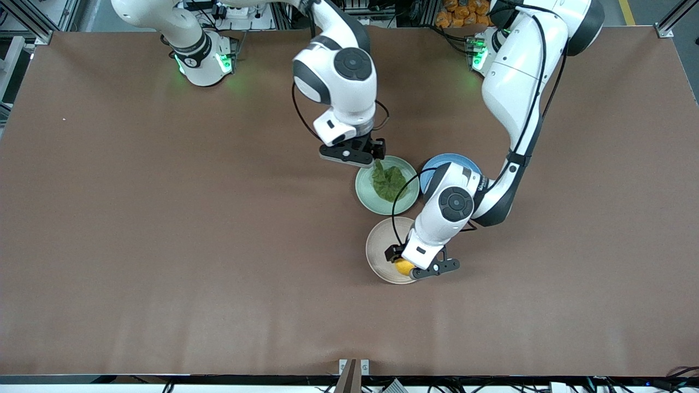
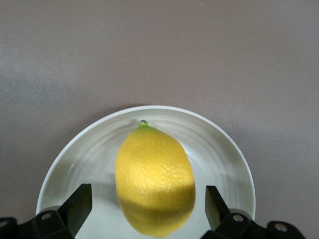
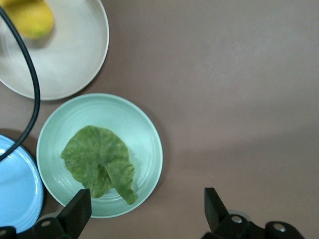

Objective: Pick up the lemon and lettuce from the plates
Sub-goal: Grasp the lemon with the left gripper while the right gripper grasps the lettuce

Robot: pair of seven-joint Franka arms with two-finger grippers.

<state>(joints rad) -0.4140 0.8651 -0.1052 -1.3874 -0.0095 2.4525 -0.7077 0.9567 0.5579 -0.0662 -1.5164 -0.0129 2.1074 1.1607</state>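
The yellow lemon [image 1: 404, 267] lies on the beige-cream plate [image 1: 382, 248], the plate nearest the front camera. My left gripper [image 1: 410, 268] is low over it and open, a finger on each side of the lemon [image 2: 154, 181] with a gap on both sides, above the plate [image 2: 89, 149]. The dark green lettuce [image 1: 388, 183] lies on the pale green plate [image 1: 367, 194]. My right gripper [image 1: 365, 157] is open above that plate's edge toward the robots' bases. In the right wrist view the lettuce [image 3: 98, 167] and green plate [image 3: 144, 149] sit off to one side of the fingers.
A blue plate [image 1: 445, 161] stands beside the green plate toward the left arm's end, partly covered by the left arm; it also shows in the right wrist view [image 3: 15, 189]. The three plates are close together. Brown table [image 1: 164, 245] lies all round.
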